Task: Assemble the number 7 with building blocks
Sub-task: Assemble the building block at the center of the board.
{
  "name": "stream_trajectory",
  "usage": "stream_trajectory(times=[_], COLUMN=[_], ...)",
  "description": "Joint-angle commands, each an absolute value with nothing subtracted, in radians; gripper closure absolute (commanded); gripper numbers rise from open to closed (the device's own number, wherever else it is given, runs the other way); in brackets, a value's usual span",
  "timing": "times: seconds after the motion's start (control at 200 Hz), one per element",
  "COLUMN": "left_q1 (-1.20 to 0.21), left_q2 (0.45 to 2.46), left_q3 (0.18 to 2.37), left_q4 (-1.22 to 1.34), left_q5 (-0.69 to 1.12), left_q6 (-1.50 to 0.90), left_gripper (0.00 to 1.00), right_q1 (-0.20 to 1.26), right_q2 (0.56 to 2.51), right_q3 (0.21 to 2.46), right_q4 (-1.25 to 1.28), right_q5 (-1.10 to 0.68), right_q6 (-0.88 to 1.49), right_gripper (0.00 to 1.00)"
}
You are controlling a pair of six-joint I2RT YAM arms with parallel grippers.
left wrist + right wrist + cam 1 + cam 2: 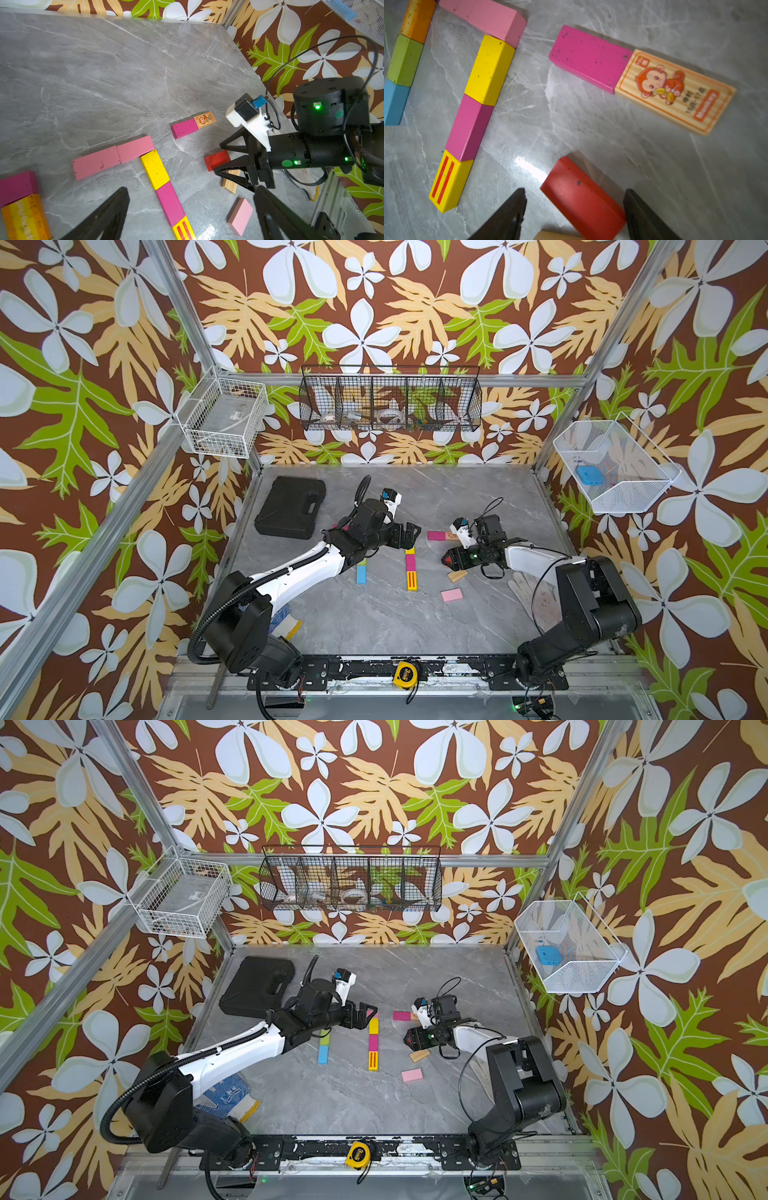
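Left wrist view: left pincer (192, 189) released, black fingers (108, 214) spread wide, nothing between them, above the grey marble tabletop (104, 72). Both top views put this pincer (409, 531) over the corner of the figure.

Below and ahead of its tips, flat rectangular wooden blocks lie end to end as a stem: plain yellow block (154, 169), magenta block (169, 202), yellow block with red stripes (184, 229). Two pink blocks (116, 156) run end to end across the far end of the plain yellow one, touching it at the corner.

Off to one side of the pincer lies an orange block printed "supermarket" (25, 216).

Right wrist view: right pincer (575, 190) unclenched, one finger on each side of a red rectangular block (581, 199). One finger meets the block's edge; a gap shows at the other. No firm grasp visible.

A plain wood block (229, 182) lies just beside the red one; contact cannot be told.

Ahead of the right pincer and apart from it, a second magenta block (589, 58) butts end-on against a wood block printed with a cartoon monkey (675, 91). Further off, past the stem, is a row of orange, green and blue blocks (404, 60).

A pale pink block (240, 216) lies loose near the right pincer, touching nothing.
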State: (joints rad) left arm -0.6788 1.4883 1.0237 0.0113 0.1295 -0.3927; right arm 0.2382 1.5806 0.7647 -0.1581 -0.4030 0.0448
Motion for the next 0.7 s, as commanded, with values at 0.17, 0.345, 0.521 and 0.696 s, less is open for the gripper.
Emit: stream_trajectory(times=[0.17, 0.345, 0.521, 0.696], left_q1=[-0.676, -0.677, -0.676, -0.676], left_q2=[1.478, 1.47, 1.461, 1.46], left_q3=[1.024, 1.014, 1.009, 1.009], left_q4=[0.047, 0.049, 0.049, 0.049], left_q5=[0.123, 0.118, 0.112, 0.106], left_q6=[-0.394, -0.396, -0.395, -0.394], left_gripper=[0.04, 0.04, 0.04, 0.04], right_q1=[0.303, 0.346, 0.365, 0.367], right_q2=[1.55, 1.581, 1.593, 1.605], right_q3=[0.788, 0.819, 0.841, 0.869], right_q4=[-0.245, -0.283, -0.304, -0.326], right_q5=[-0.273, -0.188, -0.121, -0.103], right_q6=[0.038, 0.029, 0.014, -0.016], right_gripper=[0.36, 0.37, 0.37, 0.37])
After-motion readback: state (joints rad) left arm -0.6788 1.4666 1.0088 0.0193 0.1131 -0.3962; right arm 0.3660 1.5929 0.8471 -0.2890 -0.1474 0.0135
